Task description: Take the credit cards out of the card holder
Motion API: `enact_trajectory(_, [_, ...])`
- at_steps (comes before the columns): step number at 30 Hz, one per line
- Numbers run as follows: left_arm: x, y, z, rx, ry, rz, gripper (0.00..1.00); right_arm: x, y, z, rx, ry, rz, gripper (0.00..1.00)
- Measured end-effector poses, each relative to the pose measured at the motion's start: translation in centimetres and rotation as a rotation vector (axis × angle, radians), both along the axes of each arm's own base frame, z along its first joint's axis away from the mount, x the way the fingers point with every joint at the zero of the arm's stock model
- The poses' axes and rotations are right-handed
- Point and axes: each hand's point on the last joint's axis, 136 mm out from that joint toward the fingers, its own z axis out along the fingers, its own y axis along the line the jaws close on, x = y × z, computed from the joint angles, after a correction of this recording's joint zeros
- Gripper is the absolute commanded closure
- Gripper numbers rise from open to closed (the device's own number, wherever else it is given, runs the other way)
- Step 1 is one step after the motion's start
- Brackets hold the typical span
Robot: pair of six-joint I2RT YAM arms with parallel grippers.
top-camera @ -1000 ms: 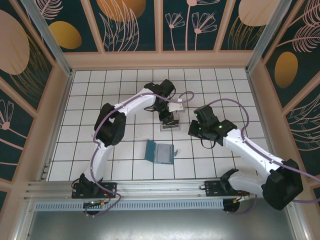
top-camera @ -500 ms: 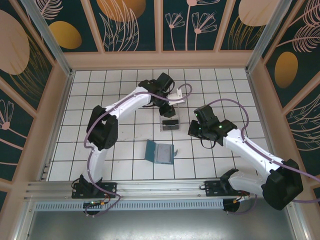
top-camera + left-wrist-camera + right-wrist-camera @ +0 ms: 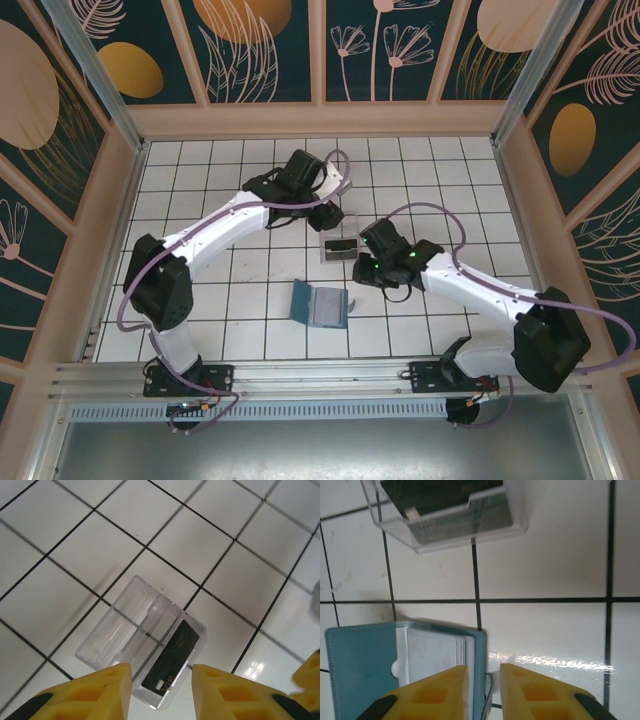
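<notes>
The teal card holder (image 3: 318,304) lies open on the tiles, its pale inner sleeves (image 3: 432,655) facing up. In the right wrist view the card holder (image 3: 362,672) sits at the lower left. My right gripper (image 3: 483,692) hovers over its right edge, jaws a little apart, nothing held; in the top view it (image 3: 362,275) is just right of the holder. One black credit card (image 3: 172,662) lies in the clear plastic box (image 3: 125,630). My left gripper (image 3: 161,690) hangs open above that box, empty. Whether a card is in the sleeves I cannot tell.
The clear box (image 3: 340,247) stands one tile behind the holder, between both grippers. Wooden walls enclose the white tiled floor (image 3: 200,200), with free tiles on the left and far right. The arm bases (image 3: 190,378) sit at the near edge.
The left gripper opened over the clear box and drew back towards the rear left, leaving the black card inside. The right arm swung left towards the holder and its jaws parted.
</notes>
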Motion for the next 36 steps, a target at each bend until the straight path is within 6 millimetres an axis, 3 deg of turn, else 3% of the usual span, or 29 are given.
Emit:
enact_trajectory(5, [0.3, 0.9, 0.9, -0.085, 0.061, 0.190, 0.60, -1.1, 1.0, -1.7, -0.020, 0.054, 0.047, 0.62])
enact_trajectory(14, [-1.9, 3.6, -1.5, -0.176, 0.241, 0.476, 0.61, -2.8, 2.2, -3.4, -0.005, 0.113, 0.097, 0.66])
enact_trajectory(20, [-5.5, 2.9, -4.5, -0.141, 0.331, 0.529, 0.62, -4.1, 2.3, -4.4, 0.001, 0.148, 0.116, 0.70])
enact_trajectory(24, [-8.3, 1.9, -6.5, -0.111, 0.390, 0.529, 0.63, -4.6, 2.1, -4.8, -0.002, 0.160, 0.116, 0.77])
enact_trajectory(29, [-11.3, 2.2, -9.3, -0.063, 0.481, 0.558, 0.63, -4.7, 2.0, -4.9, 0.009, 0.157, 0.104, 0.87])
enact_trajectory(36, [-14.5, 0.8, -10.4, -0.021, 0.529, 0.535, 0.63, -4.4, 2.4, -4.0, 0.052, 0.125, 0.090, 0.97])
